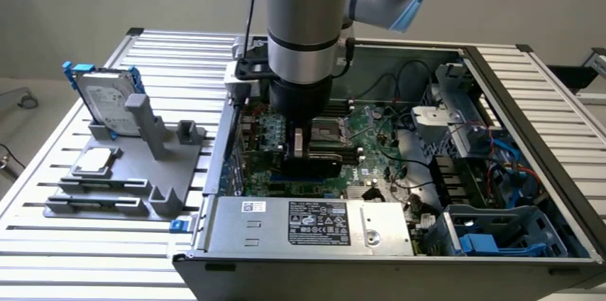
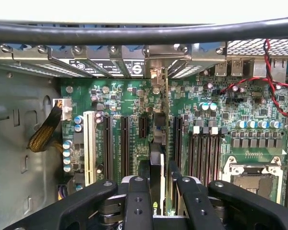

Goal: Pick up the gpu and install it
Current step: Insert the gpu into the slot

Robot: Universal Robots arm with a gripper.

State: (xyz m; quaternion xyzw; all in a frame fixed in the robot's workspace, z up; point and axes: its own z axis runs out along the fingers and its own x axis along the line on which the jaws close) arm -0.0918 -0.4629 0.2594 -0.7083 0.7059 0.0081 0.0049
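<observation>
So the big slatted aluminium table [image 1: 530,81] is taking up most of the room, and an open PC case [image 1: 379,276] is lying on it with the side panel off. The grey Universal Robots arm [image 1: 301,24] is reaching straight down into the middle of the case. Toward the near edge of the case, the silver power supply [image 1: 313,223] is sitting with its label facing up. The green motherboard [image 2: 110,96] is lying flat across the case floor behind it. Off to the exterior view's left, outside the case, a grey parts fixture [image 1: 123,187] is standing on the table. It's propping up a silver hard drive [image 1: 99,99] in a blue frame. Down inside the case, the gripper [image 2: 161,182] is clamping its two black fingers [image 2: 137,201] on either side of the gpu [image 2: 157,165], so it's gripping the card. The gpu is standing upright, edge-on over the motherboard, among the long expansion slots and a few slots away from a white slot [image 2: 90,146]. Its far end is pointing at the rear bracket openings. Can't tell if its edge is actually sitting down in a slot. The empty CPU socket [image 2: 252,175] is sitting well off to one side of it.
</observation>
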